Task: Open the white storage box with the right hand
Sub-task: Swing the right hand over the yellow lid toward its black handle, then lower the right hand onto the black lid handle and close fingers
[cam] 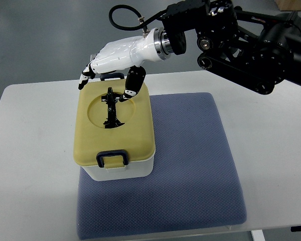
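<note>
Right robot hand hovering over the far edge of the yellow lid, fingers loosely spread and empty, white storage box on blue mat, desk beneath.

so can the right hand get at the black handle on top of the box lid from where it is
Probably yes. The right hand hangs over the far edge of the yellow lid, its thumb right beside the black handle. Nothing lies between them; the handle sits exposed in the lid's round recess.
</note>
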